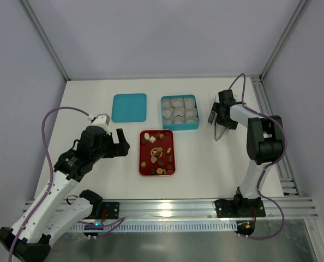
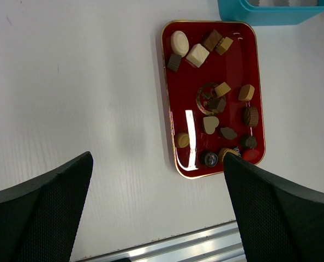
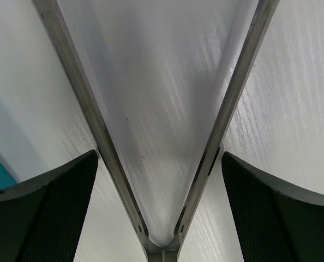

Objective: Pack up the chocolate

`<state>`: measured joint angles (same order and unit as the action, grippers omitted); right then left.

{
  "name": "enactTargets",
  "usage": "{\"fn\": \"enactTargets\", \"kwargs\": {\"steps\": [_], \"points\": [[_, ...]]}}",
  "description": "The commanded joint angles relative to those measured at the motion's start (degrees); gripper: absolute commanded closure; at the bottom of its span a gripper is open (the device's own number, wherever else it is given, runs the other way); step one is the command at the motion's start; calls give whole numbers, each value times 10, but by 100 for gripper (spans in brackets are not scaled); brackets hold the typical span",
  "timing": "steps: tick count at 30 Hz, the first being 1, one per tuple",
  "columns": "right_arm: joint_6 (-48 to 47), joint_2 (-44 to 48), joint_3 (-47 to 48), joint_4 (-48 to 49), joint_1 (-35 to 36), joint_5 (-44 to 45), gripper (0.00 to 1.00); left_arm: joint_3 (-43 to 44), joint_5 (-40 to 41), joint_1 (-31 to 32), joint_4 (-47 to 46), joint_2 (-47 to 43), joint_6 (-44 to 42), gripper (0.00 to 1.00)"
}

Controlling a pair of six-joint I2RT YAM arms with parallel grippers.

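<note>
The left gripper is hovering with fingers released, holding nothing. At its three o'clock, just beside it, the chocolate is lying on the red tray, whose long axis is running twelve-to-six. The right gripper is grasping metal tongs, sitting farther off.

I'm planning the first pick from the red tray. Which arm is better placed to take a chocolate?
Left, probably. The left gripper hovers open just beside the red tray, its wrist camera looking down on the chocolates. The right gripper holds metal tongs farther off, beside the teal box.
</note>
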<state>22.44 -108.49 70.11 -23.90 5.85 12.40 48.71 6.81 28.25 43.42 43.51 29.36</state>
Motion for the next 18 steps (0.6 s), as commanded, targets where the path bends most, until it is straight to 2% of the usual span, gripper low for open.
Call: {"fn": "enactTargets", "kwargs": {"steps": [1, 8, 12, 18], "points": [[-1, -13, 34, 2, -1, 0, 7, 1, -3, 1, -14, 1, -8, 0], [-7, -23, 48, -10, -5, -6, 21, 0, -3, 1, -15, 1, -8, 0], [-8, -25, 51, -11, -6, -7, 25, 2, -3, 1, -15, 1, -9, 0], [-16, -18, 43, -6, -5, -20, 42, 1, -2, 1, -15, 1, -8, 0]]}}
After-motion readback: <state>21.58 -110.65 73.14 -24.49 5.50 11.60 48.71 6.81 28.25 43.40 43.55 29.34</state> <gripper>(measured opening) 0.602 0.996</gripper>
